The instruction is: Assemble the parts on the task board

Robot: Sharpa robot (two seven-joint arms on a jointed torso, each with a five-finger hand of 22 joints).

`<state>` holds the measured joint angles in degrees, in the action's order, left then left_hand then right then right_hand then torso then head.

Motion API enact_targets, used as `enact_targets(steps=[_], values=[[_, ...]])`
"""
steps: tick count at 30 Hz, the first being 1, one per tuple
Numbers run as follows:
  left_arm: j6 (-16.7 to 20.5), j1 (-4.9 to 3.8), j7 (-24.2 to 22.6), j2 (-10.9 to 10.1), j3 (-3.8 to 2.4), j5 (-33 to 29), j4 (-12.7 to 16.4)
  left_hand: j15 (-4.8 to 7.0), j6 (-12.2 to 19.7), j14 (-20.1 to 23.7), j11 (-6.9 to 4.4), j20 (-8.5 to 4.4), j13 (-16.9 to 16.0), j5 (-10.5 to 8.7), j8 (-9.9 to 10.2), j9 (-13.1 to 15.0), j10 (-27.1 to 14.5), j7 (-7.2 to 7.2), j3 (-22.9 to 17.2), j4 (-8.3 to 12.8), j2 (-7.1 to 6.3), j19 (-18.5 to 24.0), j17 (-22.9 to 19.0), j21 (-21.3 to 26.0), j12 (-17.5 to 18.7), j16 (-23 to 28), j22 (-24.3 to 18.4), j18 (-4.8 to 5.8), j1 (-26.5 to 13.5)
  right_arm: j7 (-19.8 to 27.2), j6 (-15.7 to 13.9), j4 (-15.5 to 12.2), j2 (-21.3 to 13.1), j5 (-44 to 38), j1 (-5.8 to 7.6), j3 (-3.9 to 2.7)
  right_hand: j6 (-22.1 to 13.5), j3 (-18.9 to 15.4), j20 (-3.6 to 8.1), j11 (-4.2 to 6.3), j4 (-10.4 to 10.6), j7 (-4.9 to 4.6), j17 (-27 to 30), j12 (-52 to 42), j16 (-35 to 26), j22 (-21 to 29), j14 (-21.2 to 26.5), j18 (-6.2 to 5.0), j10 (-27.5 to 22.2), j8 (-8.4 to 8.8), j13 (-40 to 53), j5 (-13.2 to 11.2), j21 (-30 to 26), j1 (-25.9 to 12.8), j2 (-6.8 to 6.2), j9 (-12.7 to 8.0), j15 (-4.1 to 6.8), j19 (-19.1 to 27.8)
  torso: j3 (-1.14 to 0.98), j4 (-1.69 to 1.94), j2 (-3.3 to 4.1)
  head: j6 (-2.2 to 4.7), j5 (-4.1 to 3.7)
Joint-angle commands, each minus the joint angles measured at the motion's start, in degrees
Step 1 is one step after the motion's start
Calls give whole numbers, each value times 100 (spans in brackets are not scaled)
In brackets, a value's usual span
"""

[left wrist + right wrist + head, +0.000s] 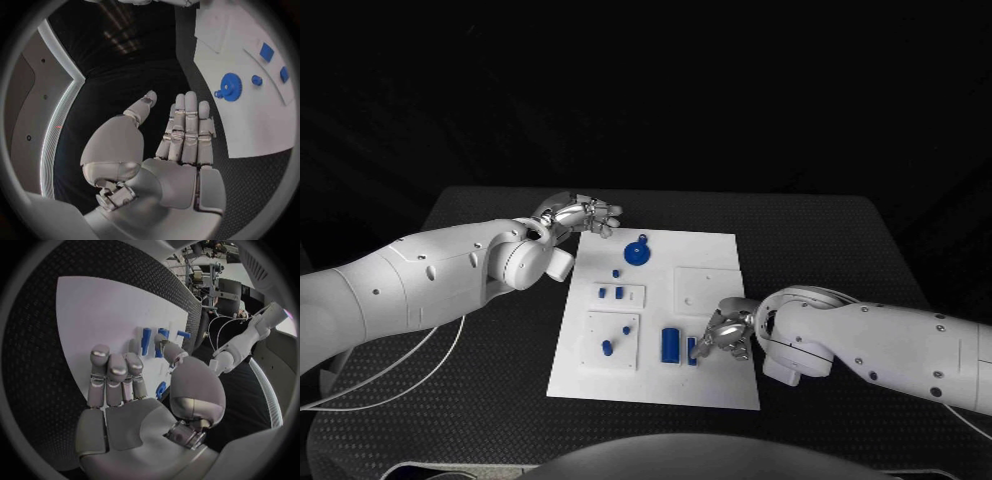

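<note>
Head view: the white task board (711, 300) is lying in the middle of the black tabletop (473, 210), and the blue parts are sitting on it. A blue gear (638, 251) is resting near the board's far edge, with a small blue peg (616, 273) just beside it. Two small blue blocks (607, 293) are sitting in a raised white panel below the gear. A blue pin (607, 347) is lying tilted in the next panel toward the near edge. An upright blue bar (671, 344) is standing near the right robot hand (724, 333).

The left robot hand (578, 214) is hovering at the board's far left corner, off the gear; the left wrist view is showing its fingers (187, 125) extended and apart, holding nothing. The right robot hand is positioned over the board's near right area, beside the blue bar; its fingers (115, 375) are partly curled and holding nothing.
</note>
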<state>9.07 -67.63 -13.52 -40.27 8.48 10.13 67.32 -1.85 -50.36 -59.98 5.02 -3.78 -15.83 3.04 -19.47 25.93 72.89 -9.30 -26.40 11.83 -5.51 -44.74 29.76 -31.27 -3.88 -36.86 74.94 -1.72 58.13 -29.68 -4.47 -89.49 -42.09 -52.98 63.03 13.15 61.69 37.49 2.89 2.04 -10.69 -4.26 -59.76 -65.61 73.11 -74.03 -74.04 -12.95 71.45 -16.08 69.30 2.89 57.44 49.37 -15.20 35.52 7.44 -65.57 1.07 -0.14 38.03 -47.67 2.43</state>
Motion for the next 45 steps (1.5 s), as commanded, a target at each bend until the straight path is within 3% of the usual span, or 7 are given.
enact_targets(steps=[1,18,30,38,45], values=[[-86,-8,-34,17,-4,-10,8,-17,35,-12,2,11,-10,21,-18,-7,-39,12,-3,-37,-11,-16,9,36,-12,26,75,-5,-55,61,138,2,12,-163,-15,5,-33,-19,33,1,-1,-2,-6,-8,-25,0,5,-205,-19,-11,15,-8,24,33,17,6,47,17,0,2,1,5,-8],[-86,-8,-33,8,-4,-10,12,-17,34,-14,2,11,-10,20,-19,-7,-39,12,-4,-39,-9,-17,15,39,-13,30,78,-4,-55,-28,127,117,135,-537,-85,20,-4,-51,25,11,-75,10,-9,-33,-26,11,-6,-205,16,-23,29,-8,18,198,194,24,51,16,6,11,2,-22,-8],[-85,-8,-32,-2,-4,-10,17,-17,33,-15,2,11,-10,20,-20,-7,-38,13,-5,-40,-9,-18,20,42,-13,33,81,-4,-53,-44,107,175,162,-710,-122,24,25,-61,10,16,-382,15,-10,-44,-33,14,-11,-205,46,-23,33,-9,19,519,438,32,51,27,4,6,1,-34,0],[-85,-8,-32,1,-4,-10,12,-17,33,-16,2,12,-10,20,-20,-7,-38,13,-5,-42,-8,-18,23,44,-13,35,82,-4,-54,9,75,176,109,-517,-122,23,41,-80,-19,13,-280,12,-5,-25,-43,29,-18,-205,51,-11,15,-5,11,379,341,22,46,13,3,6,1,-28,-3],[-83,-8,-40,32,-4,-10,-18,-17,34,-16,2,12,-11,20,-20,-7,-38,12,-4,-44,-9,-19,26,45,-13,37,84,-4,-56,145,95,155,-84,-202,-111,11,-11,-128,-41,-12,-86,-13,1,74,-66,42,-10,-205,-44,44,-56,5,-6,165,94,-8,31,25,7,10,-1,6,-24]])
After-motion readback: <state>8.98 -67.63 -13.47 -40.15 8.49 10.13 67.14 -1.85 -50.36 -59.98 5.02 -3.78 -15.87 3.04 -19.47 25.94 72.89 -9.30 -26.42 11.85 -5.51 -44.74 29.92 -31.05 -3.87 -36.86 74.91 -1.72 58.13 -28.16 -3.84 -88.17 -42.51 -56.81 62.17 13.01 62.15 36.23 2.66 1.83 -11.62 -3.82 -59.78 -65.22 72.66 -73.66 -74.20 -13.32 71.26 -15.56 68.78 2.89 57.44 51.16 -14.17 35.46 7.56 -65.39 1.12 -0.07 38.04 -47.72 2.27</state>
